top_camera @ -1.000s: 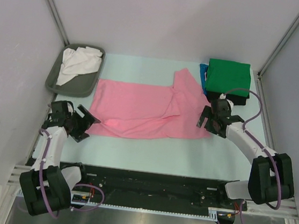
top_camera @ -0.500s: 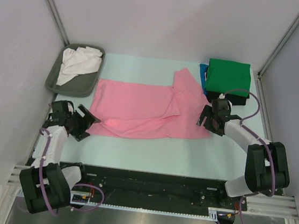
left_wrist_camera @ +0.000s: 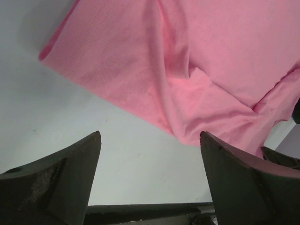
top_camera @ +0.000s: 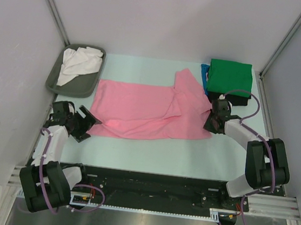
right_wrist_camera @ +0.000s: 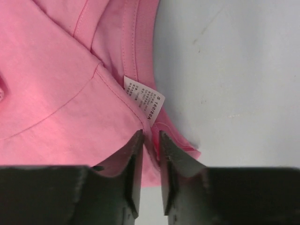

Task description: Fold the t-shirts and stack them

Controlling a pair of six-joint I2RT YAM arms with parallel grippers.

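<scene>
Two arms at the pink shirt (top_camera: 140, 108) laid across the table (top_camera: 151, 150)
From left, we see a white shirt (top_camera: 79, 61) crumpled in the tray (top_camera: 54, 84); the left gripper (left_wrist_camera: 150, 136), fingers spread wide, near the pink shirt's left corner; the right gripper (right_wrist_camera: 150, 132) pinching the pink shirt's edge just beside its label (right_wrist_camera: 143, 104); behind it, at the far right, a folded green shirt (top_camera: 229, 77) stacked on a blue shirt (top_camera: 203, 78) and a black shirt (top_camera: 242, 103)
</scene>
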